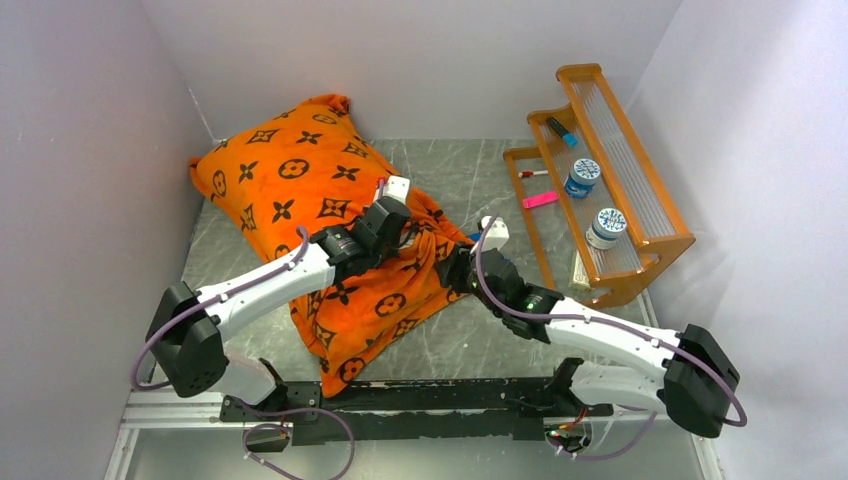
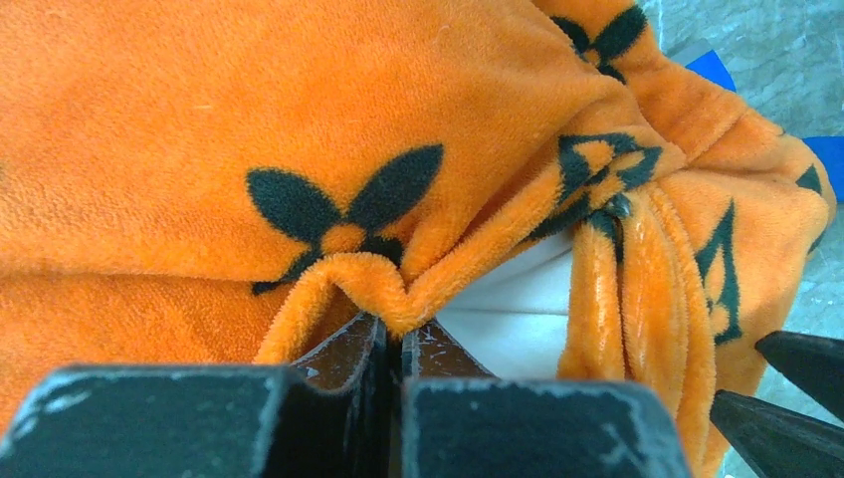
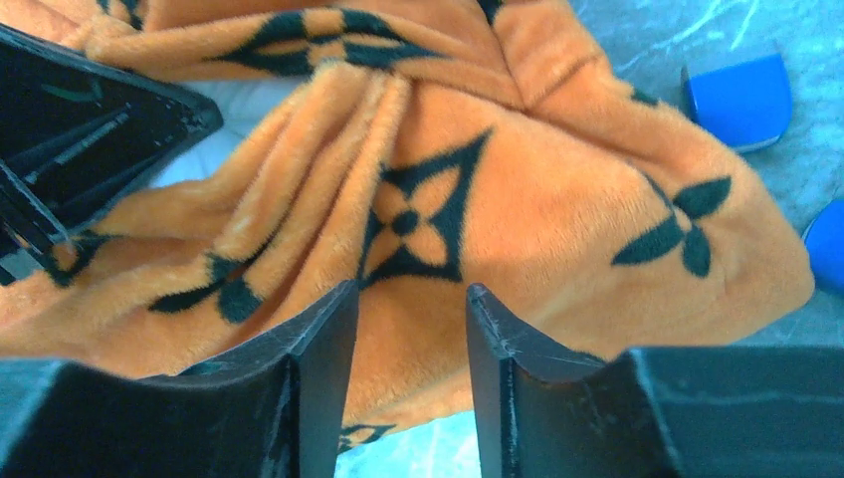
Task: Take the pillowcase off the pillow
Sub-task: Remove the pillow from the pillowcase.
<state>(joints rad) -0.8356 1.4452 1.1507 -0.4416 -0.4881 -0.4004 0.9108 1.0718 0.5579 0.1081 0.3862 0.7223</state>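
The orange pillowcase (image 1: 300, 180) with dark brown motifs covers the pillow and lies at the left and middle of the table. My left gripper (image 1: 397, 215) is at its bunched open end, shut on a fold of the orange hem (image 2: 396, 309). A strip of the white pillow (image 2: 508, 324) shows in the opening just right of the fold. My right gripper (image 1: 462, 268) is open at the right side of the bunched end, its jaws astride the fabric (image 3: 410, 294) without pinching it. The pillowcase fills the right wrist view (image 3: 557, 209).
An orange wooden rack (image 1: 610, 170) stands at the right with two blue-lidded jars (image 1: 583, 177), a marker and a pink item. Blue objects lie on the grey table beside the fabric. White walls close in the left, back and right.
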